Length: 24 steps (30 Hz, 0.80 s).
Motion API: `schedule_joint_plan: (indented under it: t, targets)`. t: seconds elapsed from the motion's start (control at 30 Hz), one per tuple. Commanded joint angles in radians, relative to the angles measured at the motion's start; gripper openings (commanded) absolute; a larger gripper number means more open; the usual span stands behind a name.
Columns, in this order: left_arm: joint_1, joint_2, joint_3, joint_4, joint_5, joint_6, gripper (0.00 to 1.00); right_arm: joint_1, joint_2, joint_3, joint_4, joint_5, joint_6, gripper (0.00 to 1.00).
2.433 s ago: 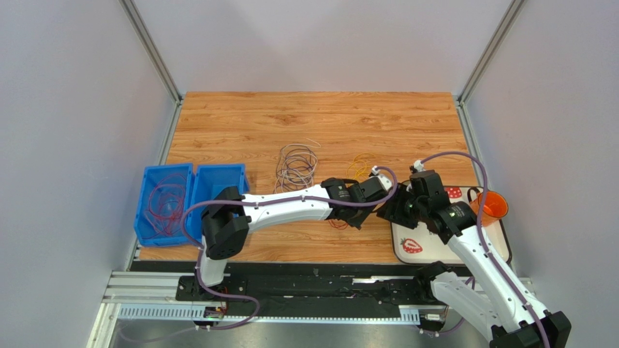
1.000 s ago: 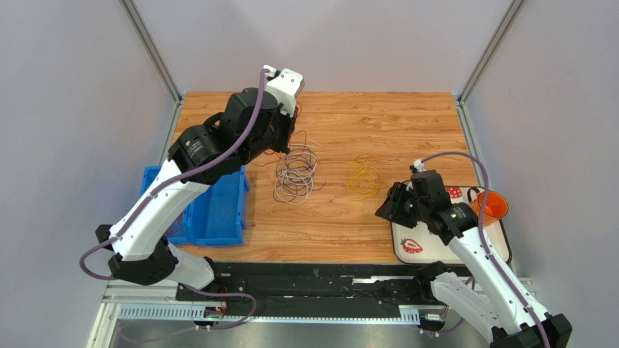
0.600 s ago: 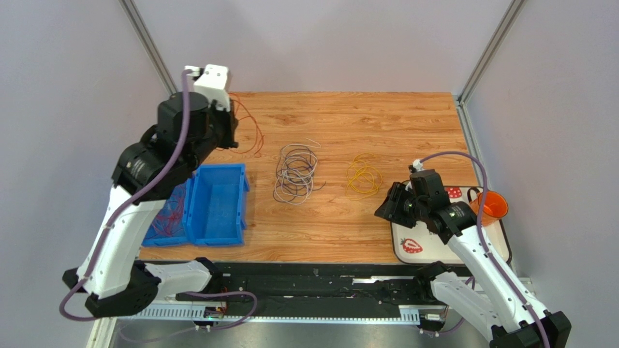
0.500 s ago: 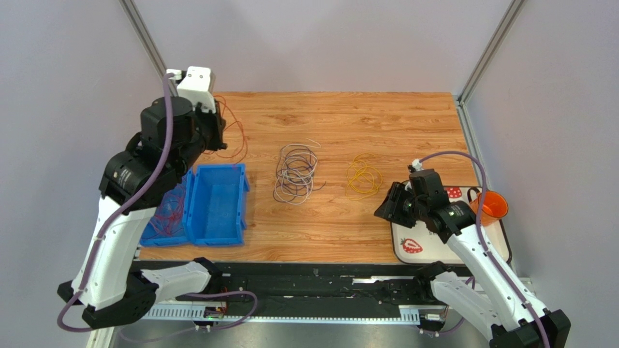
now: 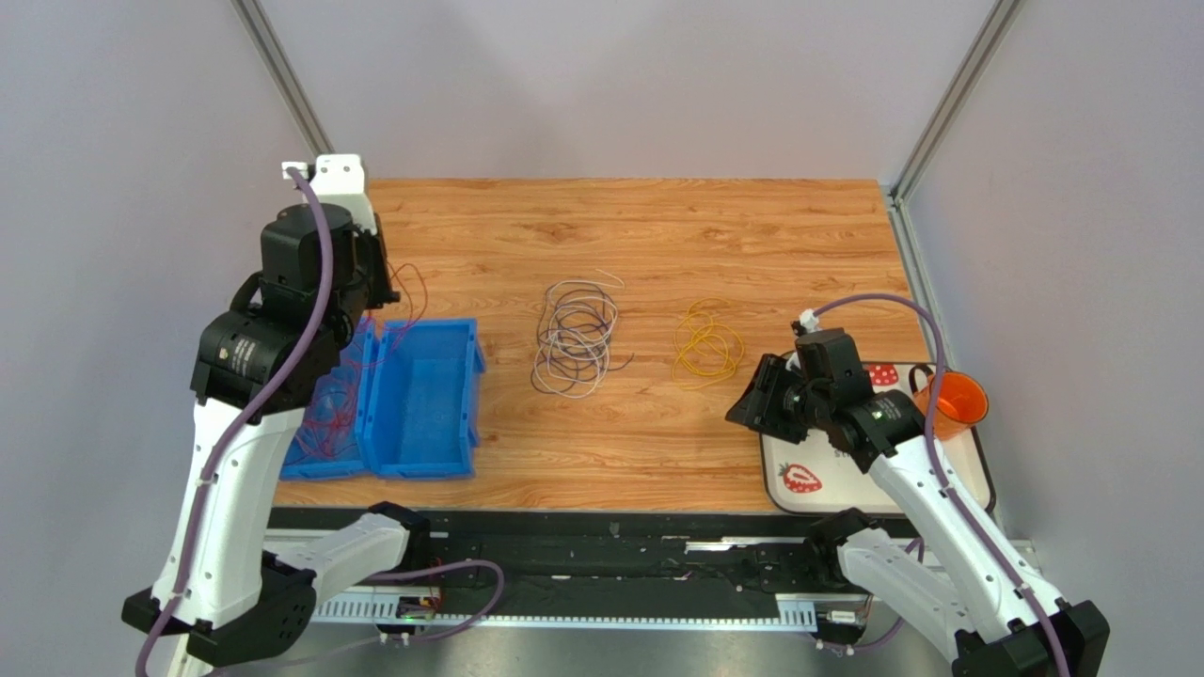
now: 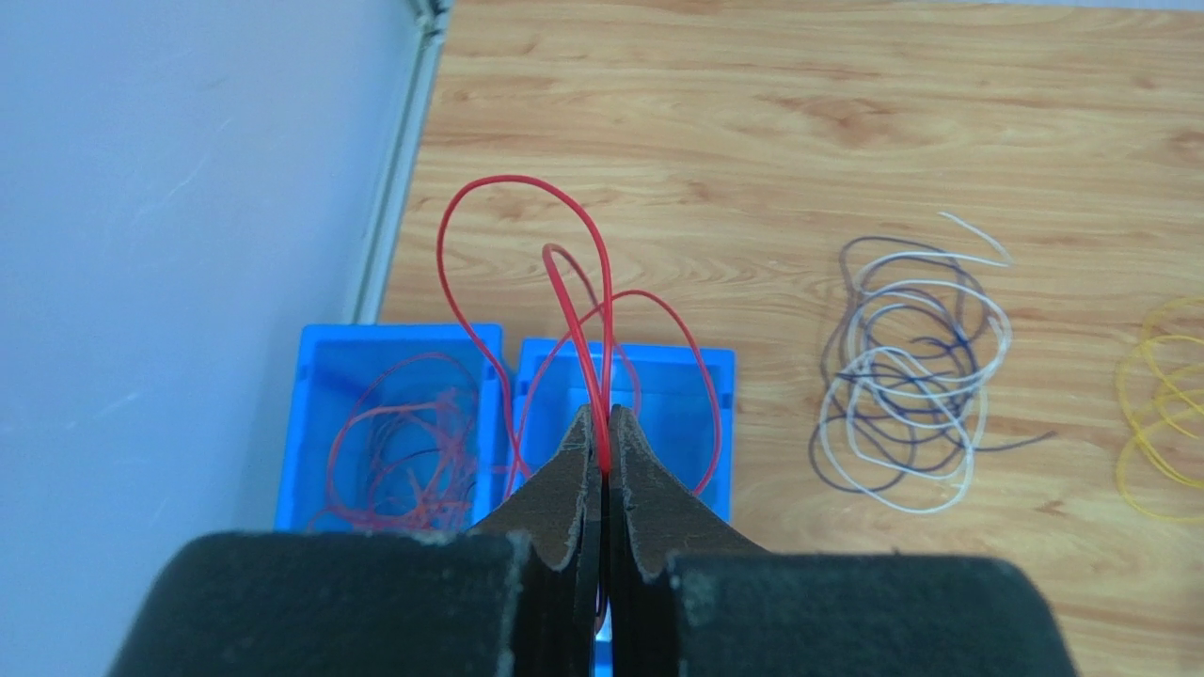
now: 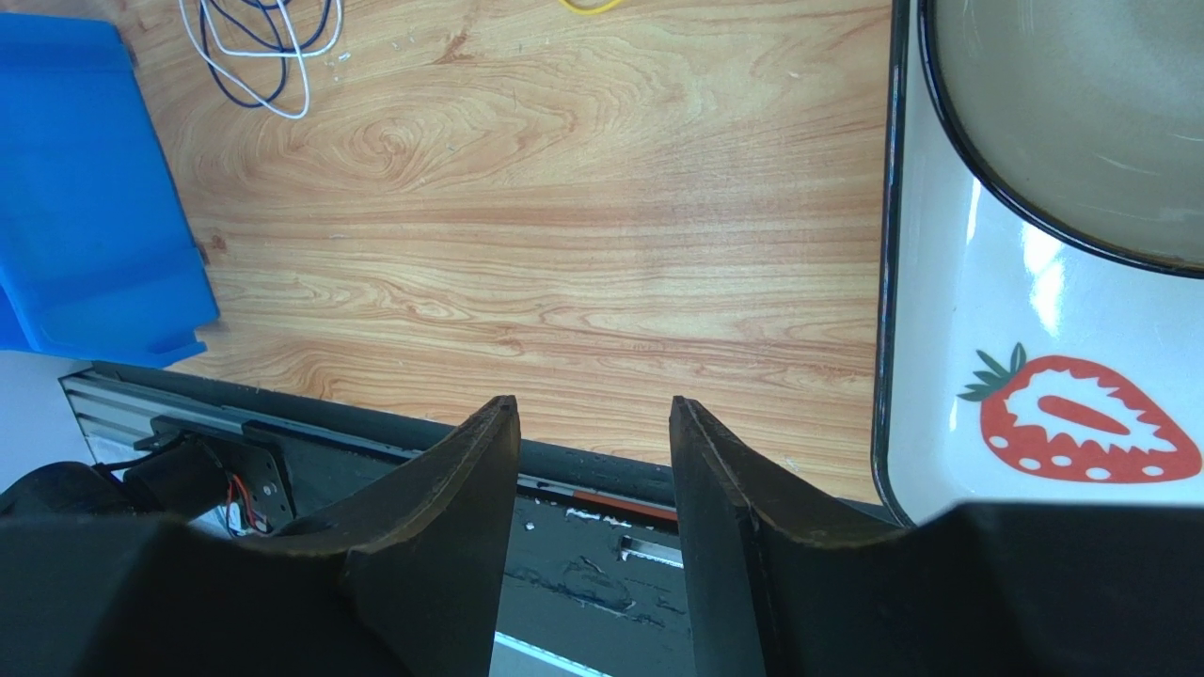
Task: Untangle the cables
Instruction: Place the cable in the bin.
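A red cable (image 6: 517, 179) hangs in loose loops from my left gripper (image 6: 604, 423), whose jaws are shut on it. In the top view that gripper (image 5: 373, 282) is raised over the back edge of two blue bins, and the red cable (image 5: 416, 301) dangles above the right bin (image 5: 424, 409). The left bin (image 5: 290, 449) holds more red cables (image 6: 403, 452). A coil of white, purple and dark grey cables (image 5: 575, 336) lies mid-table. A yellow coil (image 5: 707, 346) lies to its right. My right gripper (image 7: 591, 409) hovers open and empty near the table's front edge.
A white tray with strawberry prints (image 5: 800, 477) sits at the front right, under my right arm. An orange cup (image 5: 957, 399) stands at the tray's far end. The right wrist view shows a dark bowl (image 7: 1088, 127) on the tray and a blue bin (image 7: 85, 212).
My left arm has lifted the red cable away from the middle of the table and swung it left and back, until it hangs over the blue bins. The right arm has stayed put.
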Motion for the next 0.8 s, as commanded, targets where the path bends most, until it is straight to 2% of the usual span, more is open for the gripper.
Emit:
schedule_joint_plan:
  t: [0.0,0.17,0.33,0.53,0.77]
  targets:
    - [0.092,-0.055,-0.04,0.0,-0.044,0.01,0.0,-0.001,0.001,0.0,0.042,-0.016,-0.006,0.47]
    - [0.185,-0.081,-0.089,0.015,-0.039,0.007,0.0,-0.001,0.003,0.001,0.039,-0.016,-0.007,0.47]
    - [0.227,-0.103,-0.111,0.037,-0.033,-0.004,0.0,-0.002,0.005,0.003,0.036,-0.016,-0.007,0.47]
    - [0.273,-0.097,-0.118,0.012,-0.134,-0.039,0.0,-0.001,0.015,0.008,0.036,-0.021,-0.007,0.47]
    - [0.405,-0.133,-0.247,0.038,-0.141,-0.074,0.0,-0.001,0.027,-0.006,0.04,-0.031,-0.009,0.47]
